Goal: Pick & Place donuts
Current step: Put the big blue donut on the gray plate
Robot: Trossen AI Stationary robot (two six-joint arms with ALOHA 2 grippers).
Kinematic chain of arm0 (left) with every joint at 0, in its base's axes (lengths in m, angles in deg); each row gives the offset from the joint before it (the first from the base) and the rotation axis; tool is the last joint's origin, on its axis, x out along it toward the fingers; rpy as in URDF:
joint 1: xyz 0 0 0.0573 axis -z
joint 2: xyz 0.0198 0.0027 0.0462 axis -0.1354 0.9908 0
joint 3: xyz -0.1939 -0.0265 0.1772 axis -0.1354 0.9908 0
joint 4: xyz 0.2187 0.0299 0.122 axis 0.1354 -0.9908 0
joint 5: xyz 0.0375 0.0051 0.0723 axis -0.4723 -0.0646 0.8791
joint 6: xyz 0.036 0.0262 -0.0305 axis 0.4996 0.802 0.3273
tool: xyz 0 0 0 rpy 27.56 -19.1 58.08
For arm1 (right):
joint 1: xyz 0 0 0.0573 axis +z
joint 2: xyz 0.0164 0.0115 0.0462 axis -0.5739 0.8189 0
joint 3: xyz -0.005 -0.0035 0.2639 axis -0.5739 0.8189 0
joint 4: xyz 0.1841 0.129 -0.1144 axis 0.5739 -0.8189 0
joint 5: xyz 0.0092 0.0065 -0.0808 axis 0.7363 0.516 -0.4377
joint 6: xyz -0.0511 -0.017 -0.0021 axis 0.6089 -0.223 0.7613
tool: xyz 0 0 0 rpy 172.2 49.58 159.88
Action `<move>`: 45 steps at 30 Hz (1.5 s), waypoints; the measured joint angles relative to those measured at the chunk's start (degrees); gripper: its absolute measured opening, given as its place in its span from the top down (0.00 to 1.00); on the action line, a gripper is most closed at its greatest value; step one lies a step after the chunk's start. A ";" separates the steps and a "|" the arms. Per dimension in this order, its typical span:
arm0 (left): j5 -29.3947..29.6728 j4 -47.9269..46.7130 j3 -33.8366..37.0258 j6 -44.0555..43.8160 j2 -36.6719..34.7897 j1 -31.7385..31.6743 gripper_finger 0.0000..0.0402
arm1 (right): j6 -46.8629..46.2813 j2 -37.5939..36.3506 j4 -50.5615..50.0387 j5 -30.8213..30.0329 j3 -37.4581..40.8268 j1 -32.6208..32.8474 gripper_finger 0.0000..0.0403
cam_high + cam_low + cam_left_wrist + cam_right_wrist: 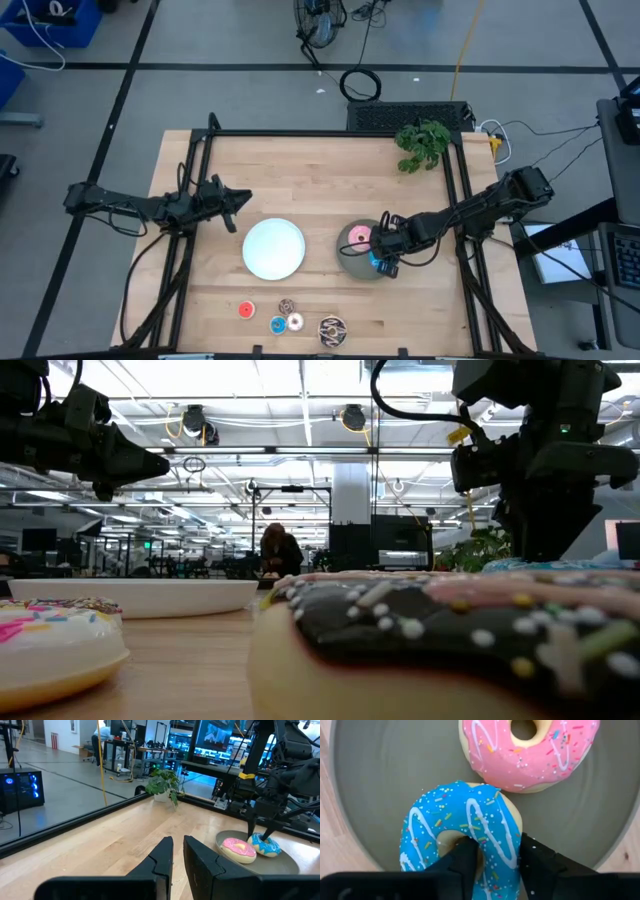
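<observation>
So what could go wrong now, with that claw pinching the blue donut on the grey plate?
The right gripper grips only one side of the blue donut, so it might slip or tip. That donut touches the pink donut, so releasing could nudge it. Both sit on the grey plate, leaving little room.

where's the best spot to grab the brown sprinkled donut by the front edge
From above, across one side of the ring: the brown sprinkled donut lies flat on the table, hole up, so one pincer finger can drop into the hole and the other outside the rim.
</observation>
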State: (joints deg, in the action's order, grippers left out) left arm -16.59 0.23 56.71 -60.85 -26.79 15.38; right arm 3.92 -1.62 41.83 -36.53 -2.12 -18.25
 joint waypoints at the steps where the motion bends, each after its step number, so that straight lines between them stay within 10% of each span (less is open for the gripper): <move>1: 0.00 0.00 0.00 0.00 0.00 -0.01 0.87 | 0.08 0.00 0.00 0.00 0.00 0.00 0.67; 26: -0.02 0.00 0.00 0.00 -0.01 0.00 0.87 | 2.09 -0.98 -7.35 0.11 -4.84 -0.71 0.45; 45: -0.02 0.02 0.00 0.00 0.00 -0.01 0.87 | 6.76 -1.82 -1.60 -7.78 -8.51 -0.96 0.64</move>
State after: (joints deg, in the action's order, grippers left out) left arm -16.61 0.26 56.71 -60.85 -26.79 15.37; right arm 10.68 -3.45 40.23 -44.31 -10.63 -19.21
